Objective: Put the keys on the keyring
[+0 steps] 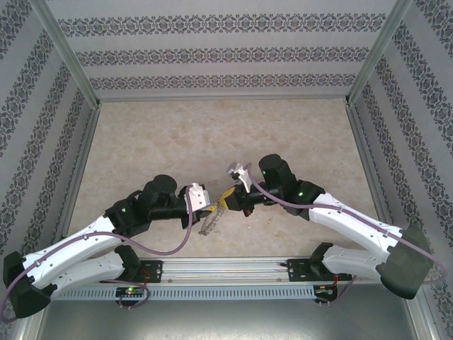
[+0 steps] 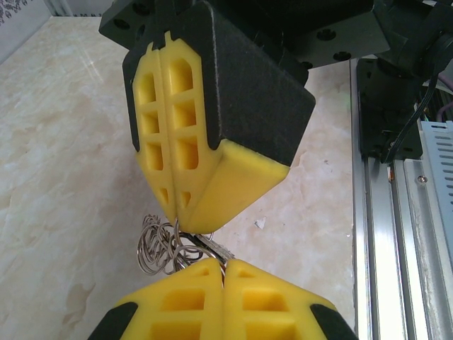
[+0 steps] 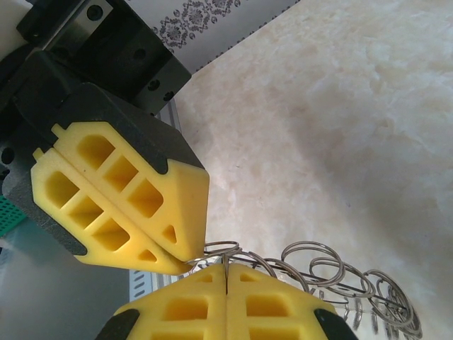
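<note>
Both grippers meet tip to tip above the table's near middle. The keyring (image 1: 208, 224) hangs under them as a bunch of wire loops (image 2: 158, 244), with its flat ring edge-on among the loops (image 3: 333, 273). My right gripper (image 3: 225, 273) is shut on the keyring's edge, and a thin metal strip shows in its seam. A short silver key (image 2: 214, 248) runs from those loops into the seam of my left gripper (image 2: 225, 263), which is shut on it. The key's head is hidden. From above, the left gripper (image 1: 211, 207) touches the right gripper (image 1: 229, 199).
The beige marble-pattern table (image 1: 212, 134) stretches behind the grippers to patterned walls. An aluminium rail (image 2: 396, 234) runs along the near edge by the arm bases. A small white fleck (image 2: 260, 223) lies on the table.
</note>
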Action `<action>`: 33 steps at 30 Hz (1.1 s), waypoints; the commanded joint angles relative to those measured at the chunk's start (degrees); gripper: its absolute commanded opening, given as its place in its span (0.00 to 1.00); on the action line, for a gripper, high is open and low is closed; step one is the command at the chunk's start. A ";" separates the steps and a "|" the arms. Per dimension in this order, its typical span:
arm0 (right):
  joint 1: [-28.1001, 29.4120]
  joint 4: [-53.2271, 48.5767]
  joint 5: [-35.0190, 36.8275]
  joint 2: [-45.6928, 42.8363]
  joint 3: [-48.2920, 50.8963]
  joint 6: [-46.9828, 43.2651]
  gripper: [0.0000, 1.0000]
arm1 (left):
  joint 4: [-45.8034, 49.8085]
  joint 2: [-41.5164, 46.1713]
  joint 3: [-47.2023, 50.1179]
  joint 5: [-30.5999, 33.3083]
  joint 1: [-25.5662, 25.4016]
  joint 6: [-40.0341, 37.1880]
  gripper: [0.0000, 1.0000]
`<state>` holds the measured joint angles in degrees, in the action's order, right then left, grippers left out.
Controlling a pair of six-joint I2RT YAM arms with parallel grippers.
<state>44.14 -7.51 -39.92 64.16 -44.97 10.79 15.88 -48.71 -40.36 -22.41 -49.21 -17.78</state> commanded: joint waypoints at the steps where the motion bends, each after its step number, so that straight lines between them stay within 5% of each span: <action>1: 0.22 0.34 2.70 -0.18 -1.52 0.92 0.00 | -4.18 1.24 -1.89 -3.77 -1.50 -0.94 0.00; 33: -1.79 -1.94 3.89 -3.15 0.16 0.10 0.00 | -3.65 2.27 -1.53 -1.76 -1.50 -1.11 0.00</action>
<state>42.83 -9.30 -36.25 62.87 -44.99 11.81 15.81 -47.62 -40.36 -23.49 -49.89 -17.80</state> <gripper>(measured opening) 0.044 0.060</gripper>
